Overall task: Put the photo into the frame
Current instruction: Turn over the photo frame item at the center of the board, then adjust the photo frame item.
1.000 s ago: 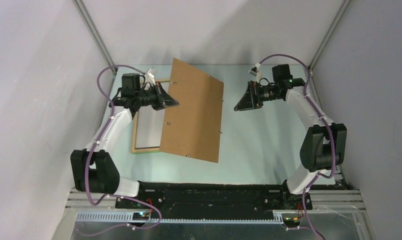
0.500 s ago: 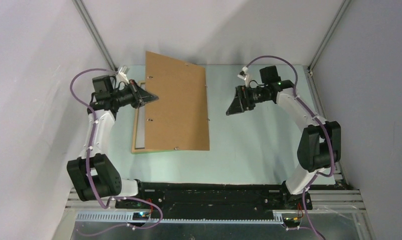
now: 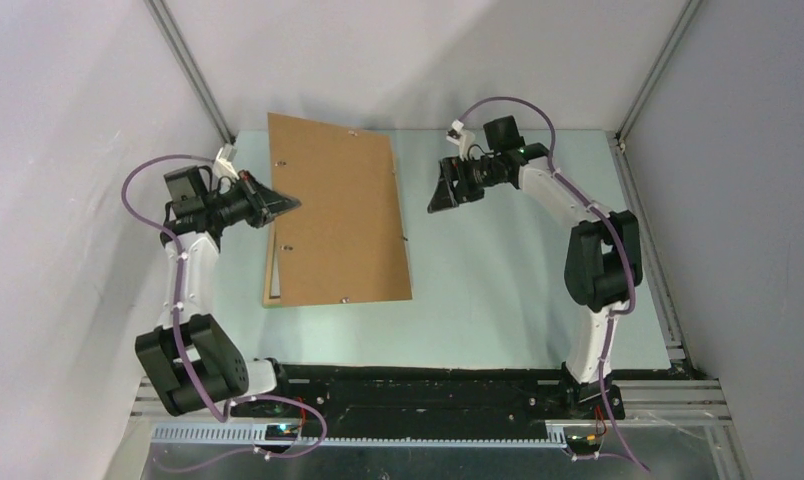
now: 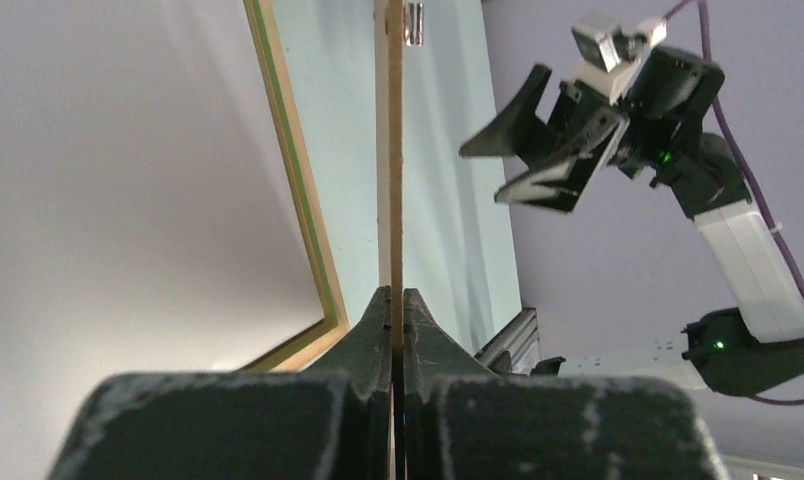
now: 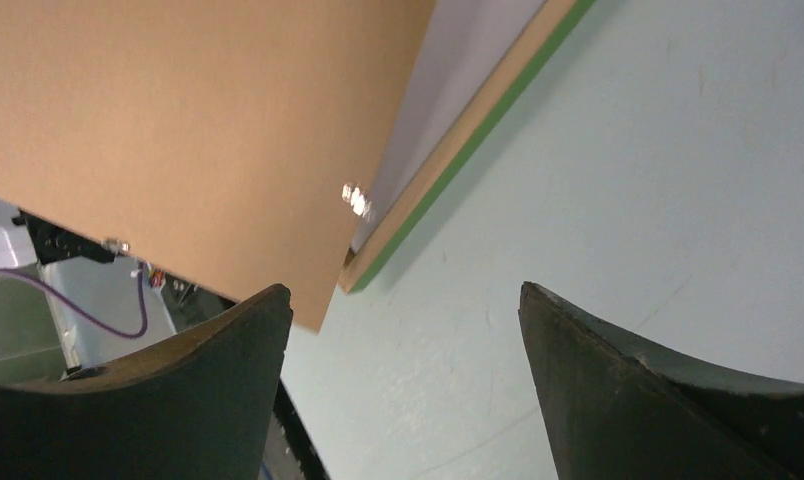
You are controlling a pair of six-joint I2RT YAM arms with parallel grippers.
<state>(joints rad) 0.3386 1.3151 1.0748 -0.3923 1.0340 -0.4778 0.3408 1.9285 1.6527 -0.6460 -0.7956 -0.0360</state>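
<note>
Grey walls enclose a pale green tabletop (image 3: 498,290). I see the left tool (image 3: 293,203) clamped shut on the left edge of the brown backing board (image 3: 338,220). In its wrist view the board runs straight ahead from the fingertips, edge-on. The board hangs tilted over the frame (image 3: 270,275), which lies flat on the tabletop below and to one side of this tool, with only one long rail and a near corner showing from above. The right tool (image 3: 438,190) hovers off the board's opposite edge, apart from it, fingers spread wide and holding nothing. Ahead of that tool, a pale surface (image 5: 458,80) fills the frame's inside. I cannot tell whether it is the photo.
</note>
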